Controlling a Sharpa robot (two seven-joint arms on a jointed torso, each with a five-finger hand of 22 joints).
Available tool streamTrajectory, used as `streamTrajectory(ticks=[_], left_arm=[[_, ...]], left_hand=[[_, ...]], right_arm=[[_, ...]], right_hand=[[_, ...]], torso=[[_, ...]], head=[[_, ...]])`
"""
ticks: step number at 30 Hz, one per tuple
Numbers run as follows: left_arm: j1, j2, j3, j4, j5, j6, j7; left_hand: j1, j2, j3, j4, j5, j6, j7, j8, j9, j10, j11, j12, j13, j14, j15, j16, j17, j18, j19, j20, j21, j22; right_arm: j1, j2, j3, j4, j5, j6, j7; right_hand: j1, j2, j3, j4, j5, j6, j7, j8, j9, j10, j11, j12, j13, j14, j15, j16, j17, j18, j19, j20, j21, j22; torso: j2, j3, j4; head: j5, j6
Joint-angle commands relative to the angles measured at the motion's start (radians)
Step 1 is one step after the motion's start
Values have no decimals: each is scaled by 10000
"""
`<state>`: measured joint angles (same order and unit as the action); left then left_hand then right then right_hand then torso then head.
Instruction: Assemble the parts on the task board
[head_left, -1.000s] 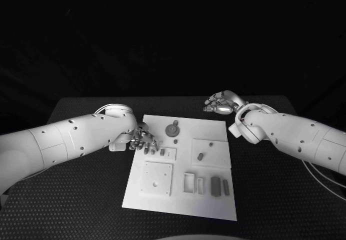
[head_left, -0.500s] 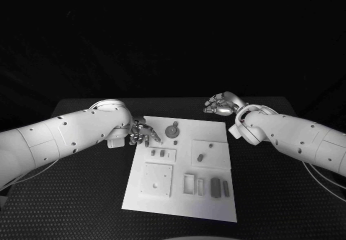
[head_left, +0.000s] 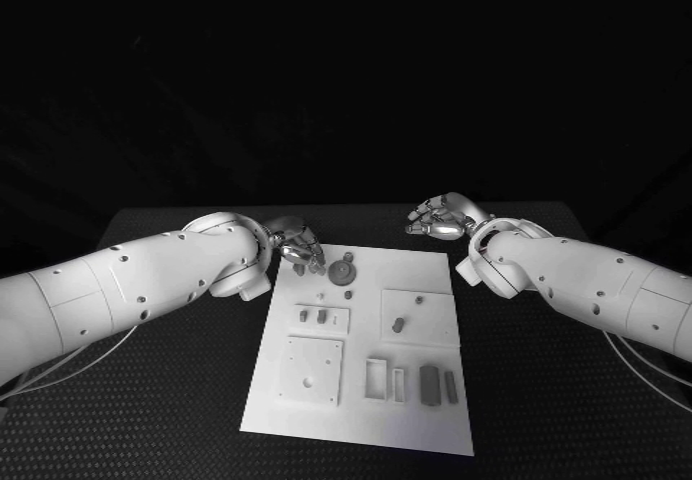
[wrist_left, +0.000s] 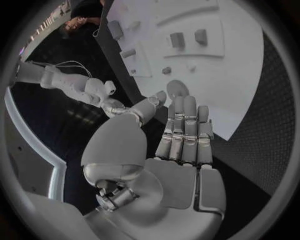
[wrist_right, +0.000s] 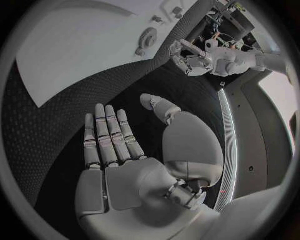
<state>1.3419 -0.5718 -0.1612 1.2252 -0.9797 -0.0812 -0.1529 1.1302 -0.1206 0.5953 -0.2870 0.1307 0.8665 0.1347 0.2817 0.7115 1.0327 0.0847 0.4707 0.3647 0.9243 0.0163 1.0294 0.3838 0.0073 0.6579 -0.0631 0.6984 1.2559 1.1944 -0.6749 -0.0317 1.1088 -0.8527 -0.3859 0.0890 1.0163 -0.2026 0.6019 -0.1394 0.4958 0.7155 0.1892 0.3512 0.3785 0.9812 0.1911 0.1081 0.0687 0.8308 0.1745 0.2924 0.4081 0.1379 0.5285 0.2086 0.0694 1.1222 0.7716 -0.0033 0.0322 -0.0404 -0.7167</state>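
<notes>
Head view: left hand poised at the far corner of the task board, reaching for a part.
Its fingers are spread and hold nothing; the round gear-like part lies on the board just beyond its fingertips. Next, I judge, it must close on that part. The right hand hovers off the board's far edge, fingers apart, holding nothing.

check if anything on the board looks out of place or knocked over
Nothing stands out. The task board lies flat on the table, its parts seated or lying on it. Both the left robot hand and right robot hand hold nothing.
</notes>
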Motion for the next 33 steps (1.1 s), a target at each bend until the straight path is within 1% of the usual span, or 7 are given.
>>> streamTrajectory(ticks=[1,3,7,10,16,23,33], left_arm=[[-131,75,-41,13,-1848,-2066,3042],[-205,178,-160,-55,-2138,-2401,3472],[-368,443,-357,-260,-3018,-2667,3352],[-463,612,-557,-443,-3648,-2654,3282],[-670,814,-569,-637,-4229,-2627,3092],[-672,965,-569,-689,-4406,-2194,3012],[-712,1089,-570,-737,-4757,-1541,2828]], left_hand=[[571,-132,185,-26,-208,178,-4,-58,-281,233,69,-507,-377,204,-61,-56,-22,-73,249,-198,-53,-13],[649,-148,172,-17,-215,327,-97,-102,-484,456,67,-887,-637,284,-82,-101,-30,-73,342,-220,-102,7],[671,-174,112,-10,-226,516,-112,-113,-678,737,71,-1334,-901,457,-146,-82,1,-73,507,-276,-129,52],[667,-232,96,1,-152,546,76,-165,-825,908,105,-1721,-1092,714,-222,-62,24,-63,761,-379,-112,81],[292,-489,-335,61,-338,534,66,-238,-1055,1103,88,-2402,-1366,1194,-309,383,291,90,1317,-512,139,302],[272,-455,-458,70,-395,644,36,-224,-1163,1155,102,-2738,-1477,1262,-318,705,468,170,1466,-523,248,451],[263,-461,-509,87,-422,449,-57,-437,-1405,1059,125,-3286,-1713,1464,-306,1220,693,316,1663,-493,401,647]], right_arm=[[-5,31,4,-32,-15,80,94],[-5,36,4,-61,-10,88,95],[-5,59,4,-85,5,93,104],[-5,97,4,-91,5,97,112],[-8,115,4,-114,5,102,115],[-8,146,4,-106,5,99,114],[-9,124,4,-67,5,98,108]], right_hand=[[11,26,-11,-58,70,-53,362,65,-9,44,3,-44,5,-15,67,-12,-16,-134,-76,26,-39,18],[11,27,-11,-58,71,-53,362,65,-9,45,3,-45,5,-15,67,-12,-16,-134,-76,26,-38,18],[10,29,-10,-57,72,-53,362,65,-9,45,3,-46,5,-15,67,-11,-17,-135,-76,26,-38,19],[12,33,-9,-58,73,-54,362,65,-10,45,3,-47,5,-15,66,-11,-17,-135,-76,25,-38,19],[15,39,-5,-59,77,-54,362,66,-10,46,2,-49,5,-16,66,-11,-18,-135,-77,25,-38,21],[16,44,-3,-60,82,-55,362,66,-11,47,3,-50,5,-16,66,-10,-19,-135,-78,24,-38,22],[16,47,-2,-62,89,-55,362,66,-12,48,3,-53,5,-16,66,-10,-20,-136,-79,24,-38,24]], torso=[[5,7,-5],[12,-3,-12],[4,-8,2],[11,2,-13],[22,-6,-23],[22,-1,-19],[31,-4,-25]], head=[[-25,68],[-33,99],[-50,120],[-53,144],[-104,150],[-125,146],[-157,133]])
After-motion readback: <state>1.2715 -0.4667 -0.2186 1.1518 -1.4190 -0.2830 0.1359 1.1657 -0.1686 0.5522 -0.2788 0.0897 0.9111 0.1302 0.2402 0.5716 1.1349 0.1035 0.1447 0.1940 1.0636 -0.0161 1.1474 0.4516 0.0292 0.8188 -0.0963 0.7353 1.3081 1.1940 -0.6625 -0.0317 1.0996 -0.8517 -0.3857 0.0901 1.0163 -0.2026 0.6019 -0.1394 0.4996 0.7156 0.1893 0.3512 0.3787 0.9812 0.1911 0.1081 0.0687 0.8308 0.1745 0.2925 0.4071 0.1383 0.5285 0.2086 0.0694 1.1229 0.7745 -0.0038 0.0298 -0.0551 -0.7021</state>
